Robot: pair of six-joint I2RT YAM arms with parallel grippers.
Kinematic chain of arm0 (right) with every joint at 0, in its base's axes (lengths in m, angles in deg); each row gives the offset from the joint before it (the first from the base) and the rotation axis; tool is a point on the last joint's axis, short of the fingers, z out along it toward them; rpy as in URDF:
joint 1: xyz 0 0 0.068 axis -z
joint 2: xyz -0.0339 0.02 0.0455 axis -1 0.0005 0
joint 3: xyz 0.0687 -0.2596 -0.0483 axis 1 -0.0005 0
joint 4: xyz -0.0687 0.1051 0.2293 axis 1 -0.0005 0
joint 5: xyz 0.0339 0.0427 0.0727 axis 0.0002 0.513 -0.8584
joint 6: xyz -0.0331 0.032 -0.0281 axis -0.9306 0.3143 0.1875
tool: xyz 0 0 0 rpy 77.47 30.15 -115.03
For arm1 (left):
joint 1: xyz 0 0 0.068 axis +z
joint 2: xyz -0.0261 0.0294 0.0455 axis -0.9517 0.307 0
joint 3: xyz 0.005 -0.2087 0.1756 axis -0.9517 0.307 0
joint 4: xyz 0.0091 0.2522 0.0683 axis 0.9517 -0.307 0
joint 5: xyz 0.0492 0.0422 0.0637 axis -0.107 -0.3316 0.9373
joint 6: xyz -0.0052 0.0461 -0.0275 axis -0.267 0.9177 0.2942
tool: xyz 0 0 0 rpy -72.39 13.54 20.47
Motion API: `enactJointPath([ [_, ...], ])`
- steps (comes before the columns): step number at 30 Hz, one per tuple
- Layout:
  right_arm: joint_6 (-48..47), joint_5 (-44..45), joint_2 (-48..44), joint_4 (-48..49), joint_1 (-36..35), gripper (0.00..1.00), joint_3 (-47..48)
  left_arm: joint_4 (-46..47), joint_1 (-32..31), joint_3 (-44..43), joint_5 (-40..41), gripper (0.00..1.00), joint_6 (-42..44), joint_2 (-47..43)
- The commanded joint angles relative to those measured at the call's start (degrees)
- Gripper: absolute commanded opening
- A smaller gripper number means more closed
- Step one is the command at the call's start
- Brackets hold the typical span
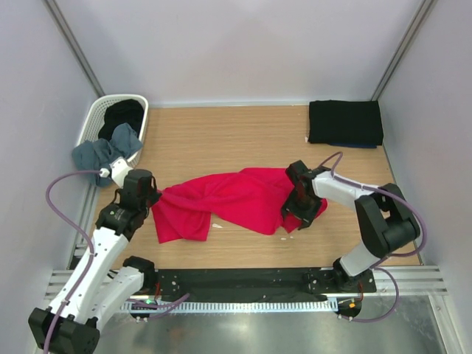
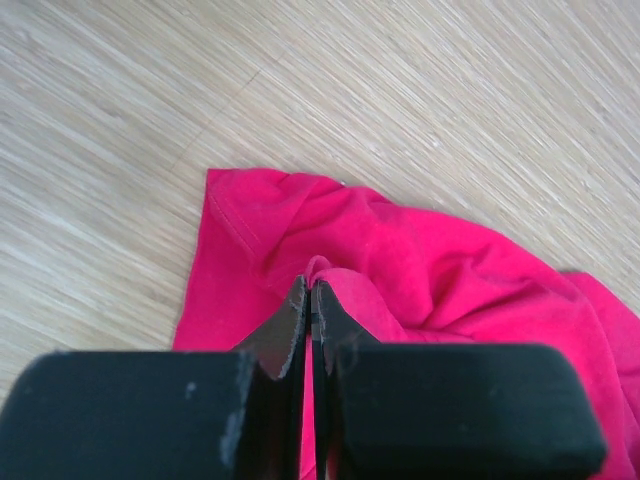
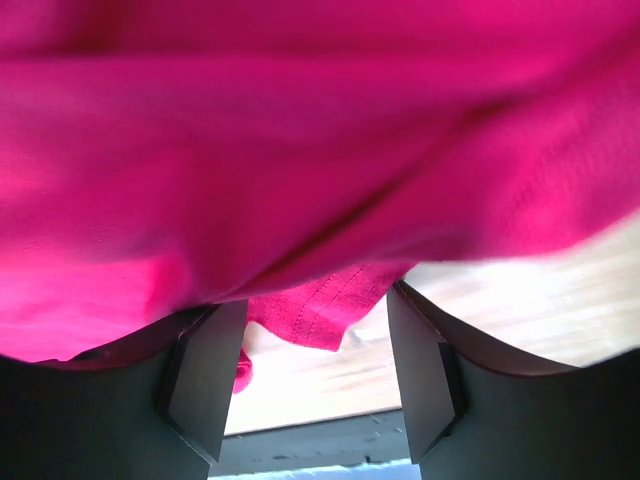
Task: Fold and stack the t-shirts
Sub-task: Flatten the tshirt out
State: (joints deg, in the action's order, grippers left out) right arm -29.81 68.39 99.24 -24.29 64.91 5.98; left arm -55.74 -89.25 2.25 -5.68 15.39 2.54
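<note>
The red t-shirt [image 1: 228, 199] lies crumpled and stretched sideways on a pale wood-grain desk [image 1: 243, 140], roughly in the middle of it and towards the near edge. At the shirt's left end the left arm [image 1: 110, 236] reaches in, and its jaws are pressed together on a small raised pinch of the red cloth. At the shirt's right end the right arm [image 1: 346, 192] has its jaws apart, with a hemmed fold of the shirt hanging loose between them. Far left of the red shirt a white lattice basket [image 1: 94, 122] holds a black t-shirt [image 1: 122, 114], and a grey-blue t-shirt [image 1: 103, 155] spills over its near rim. Far right of the red shirt a folded black t-shirt [image 1: 345, 122] lies flat. Plain pale walls with metal corner posts enclose the desk.
</note>
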Motion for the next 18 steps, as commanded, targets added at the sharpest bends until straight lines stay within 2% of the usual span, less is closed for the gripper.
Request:
enactJointPath([
  [1,-2.96,4.03,5.42,11.15,-0.25,0.64,3.71,2.58,1.39,-2.8,2.11,0.0,1.62,0.75],
  [7,-5.17,5.09,-1.06,4.46,-0.25,0.66,3.47,3.81,1.83,-2.71,0.53,0.0,2.14,1.8],
  [12,-2.28,6.4,-14.14,-2.03,-0.34,0.68,-1.44,4.69,2.01,-2.98,-0.26,0.0,3.11,2.68],
  [18,1.85,7.99,-22.69,-6.96,-0.34,0.68,-6.98,5.74,2.09,-3.07,-2.64,0.0,3.81,3.47],
])
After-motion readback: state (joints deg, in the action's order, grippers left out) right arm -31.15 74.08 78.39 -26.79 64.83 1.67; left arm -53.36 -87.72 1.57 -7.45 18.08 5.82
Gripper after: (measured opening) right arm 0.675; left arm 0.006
